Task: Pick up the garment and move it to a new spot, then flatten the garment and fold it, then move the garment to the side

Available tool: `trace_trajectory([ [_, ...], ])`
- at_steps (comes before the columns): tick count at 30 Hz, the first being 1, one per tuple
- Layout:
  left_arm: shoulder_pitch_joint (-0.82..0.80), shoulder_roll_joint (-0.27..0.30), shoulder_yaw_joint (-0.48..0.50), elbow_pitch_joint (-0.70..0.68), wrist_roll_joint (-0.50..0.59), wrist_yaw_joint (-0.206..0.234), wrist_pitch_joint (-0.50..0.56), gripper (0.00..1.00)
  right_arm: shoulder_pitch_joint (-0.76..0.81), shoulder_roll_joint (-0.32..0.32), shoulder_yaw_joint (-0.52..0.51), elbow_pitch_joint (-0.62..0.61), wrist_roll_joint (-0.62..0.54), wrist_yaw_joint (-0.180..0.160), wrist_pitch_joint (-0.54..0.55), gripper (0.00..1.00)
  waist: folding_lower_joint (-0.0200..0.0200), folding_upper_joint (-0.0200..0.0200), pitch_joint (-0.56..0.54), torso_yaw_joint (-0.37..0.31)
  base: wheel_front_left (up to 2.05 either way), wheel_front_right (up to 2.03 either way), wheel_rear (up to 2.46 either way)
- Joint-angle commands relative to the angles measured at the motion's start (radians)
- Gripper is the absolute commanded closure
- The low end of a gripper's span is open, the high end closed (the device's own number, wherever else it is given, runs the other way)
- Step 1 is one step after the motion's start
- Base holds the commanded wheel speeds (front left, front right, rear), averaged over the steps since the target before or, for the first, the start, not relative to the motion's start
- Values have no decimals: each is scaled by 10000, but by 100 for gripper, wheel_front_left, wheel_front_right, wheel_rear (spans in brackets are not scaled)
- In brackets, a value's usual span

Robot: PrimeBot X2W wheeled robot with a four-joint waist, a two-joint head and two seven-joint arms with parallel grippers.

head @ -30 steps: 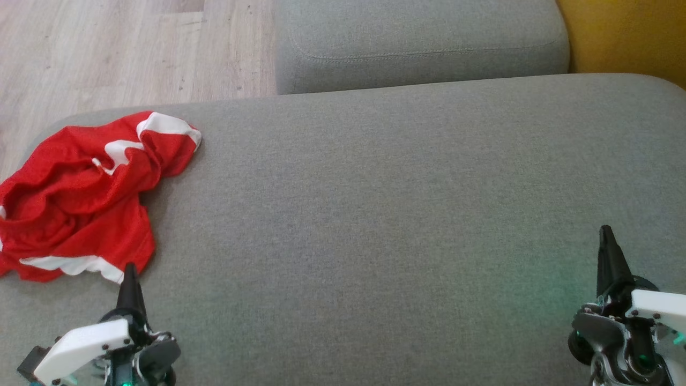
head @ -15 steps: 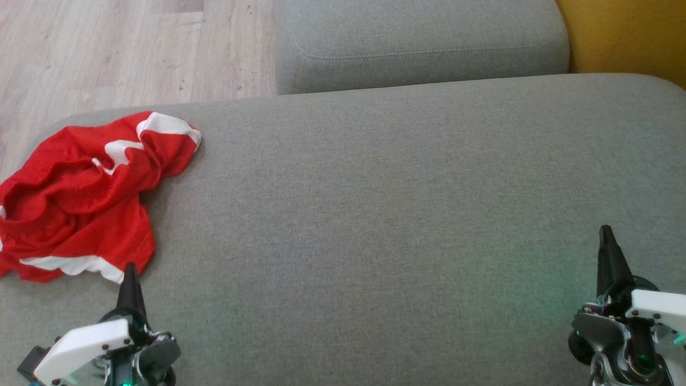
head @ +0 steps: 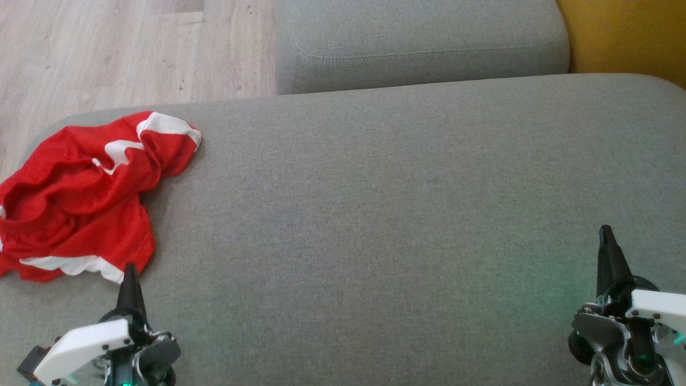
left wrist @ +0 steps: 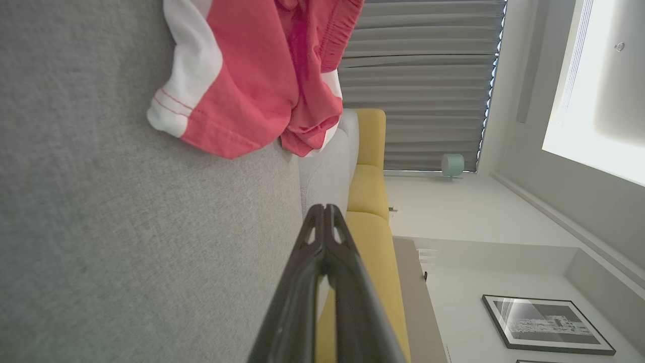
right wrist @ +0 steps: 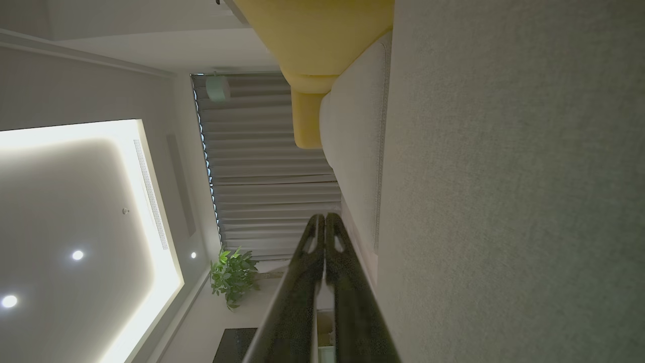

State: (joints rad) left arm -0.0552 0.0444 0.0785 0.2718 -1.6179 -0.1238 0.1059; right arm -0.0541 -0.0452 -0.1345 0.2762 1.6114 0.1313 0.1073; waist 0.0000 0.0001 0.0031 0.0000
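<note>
Nothing done yet: red-and-white garment (head: 80, 198) crumpled at frame's left on gray sofa cushion (head: 375, 214). Left claw (head: 130, 268) just beside hem, right claw (head: 606, 231) lower right, both pressed together, empty. Pickup, flatten, fold all pending.

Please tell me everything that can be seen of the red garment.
The garment is red with white bands, one along a stitched hem; the cloth looks thin, like sportswear. A gathered elastic edge shows in the left wrist view. It lies crumpled in a loose heap, neither flat nor folded, at the left end of the grey seat, near the edge by the wooden floor. Only the seat touches it; the shut left gripper points at its near hem, close but apart.
</note>
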Motion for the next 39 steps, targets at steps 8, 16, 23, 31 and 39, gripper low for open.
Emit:
trace_trajectory([
  [8,427,-51,-85,733,14,7,-17,0,457,76,48,766,0,0,-12,0,0,-1,3,0,0,0,0],
  [16,419,-44,-232,545,666,2,-281,0,377,67,352,719,-465,0,-278,0,0,-1,-14,-5,0,0,0],
  [23,411,-38,-285,320,1406,77,-456,0,338,61,367,624,-1459,-1,-454,0,0,-1,-16,3,0,0,0],
  [31,412,-31,-490,-32,2629,295,-691,0,329,53,579,368,-2913,-1,-691,0,0,-1,-19,10,0,0,0],
  [39,403,-23,-768,-361,3884,544,-956,0,319,44,883,153,-4219,-1,-956,0,0,-1,-31,24,0,0,0],
])
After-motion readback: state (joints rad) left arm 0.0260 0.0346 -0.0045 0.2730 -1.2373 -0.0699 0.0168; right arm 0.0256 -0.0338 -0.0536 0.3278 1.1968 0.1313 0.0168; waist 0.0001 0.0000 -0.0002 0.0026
